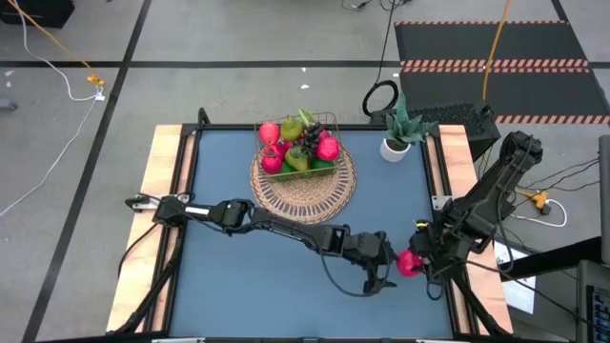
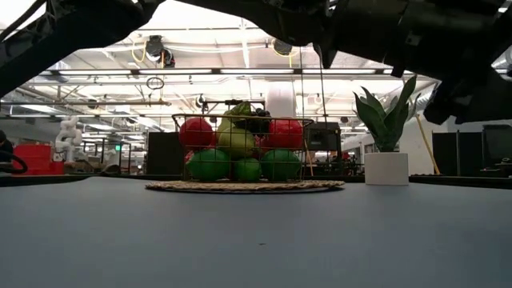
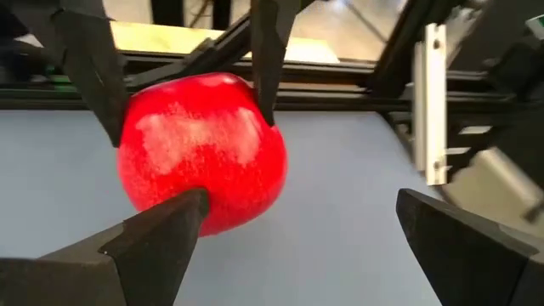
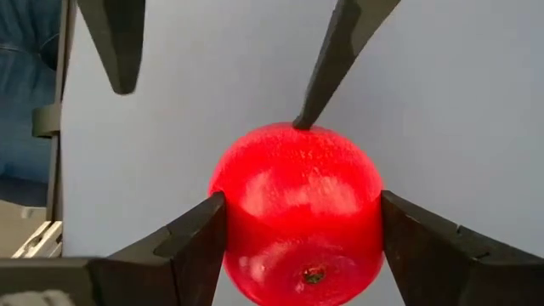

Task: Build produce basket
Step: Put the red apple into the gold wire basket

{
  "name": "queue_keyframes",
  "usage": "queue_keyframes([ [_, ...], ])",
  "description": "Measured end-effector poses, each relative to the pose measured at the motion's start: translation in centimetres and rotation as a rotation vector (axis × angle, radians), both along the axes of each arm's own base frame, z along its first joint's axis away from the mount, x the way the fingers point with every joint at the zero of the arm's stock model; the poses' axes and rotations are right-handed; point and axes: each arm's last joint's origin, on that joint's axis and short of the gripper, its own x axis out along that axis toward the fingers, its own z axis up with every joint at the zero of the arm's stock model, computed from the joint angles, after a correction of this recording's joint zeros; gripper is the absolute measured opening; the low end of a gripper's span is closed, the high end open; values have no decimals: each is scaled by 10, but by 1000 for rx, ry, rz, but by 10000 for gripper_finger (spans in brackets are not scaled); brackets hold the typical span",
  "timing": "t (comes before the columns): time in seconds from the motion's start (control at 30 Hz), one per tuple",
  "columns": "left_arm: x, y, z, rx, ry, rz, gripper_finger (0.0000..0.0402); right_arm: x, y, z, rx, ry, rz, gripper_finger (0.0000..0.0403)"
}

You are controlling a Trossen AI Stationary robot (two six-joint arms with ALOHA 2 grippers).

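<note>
Gripping a red apple [image 4: 297,212] between its two fingers, the right gripper [image 1: 416,261] sits at the lower right of the high view, near the table's [image 1: 238,305] right edge. The left gripper [image 1: 381,272] hangs just beside the fruit with its jaws spread wide; one finger seems to touch the apple, though the wrist view leaves that unsure. The wire basket [image 1: 319,122], already heaped with red and green produce [image 2: 240,152], stands on a round wicker mat [image 1: 303,191] at upper centre, beside a potted plant [image 1: 398,129].

A large industrial lab or workshop hall — ceiling strip lights [image 2: 240,72], floor cables [image 1: 57,67], hazard-striped mat [image 1: 496,65].
</note>
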Motion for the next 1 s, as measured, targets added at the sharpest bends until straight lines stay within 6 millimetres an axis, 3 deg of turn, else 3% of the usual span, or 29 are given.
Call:
queue_keyframes([
  [0.13,1,8,-2,47,5,34,392,0,0,0,-4,3,-2,265],
  [0.27,-1,21,-2,-39,118,115,392,-2,-4,0,-27,27,-33,265],
  [0.5,-5,6,34,60,-36,47,392,-2,-5,-1,-41,24,-25,269],
  [0.6,-2,2,22,132,-83,16,392,4,1,3,2,-45,16,268],
  [0.77,-3,-1,24,120,-70,19,392,12,7,9,39,-155,88,267],
  [1.0,-4,6,24,58,-16,41,392,13,6,8,10,-172,99,267],
])
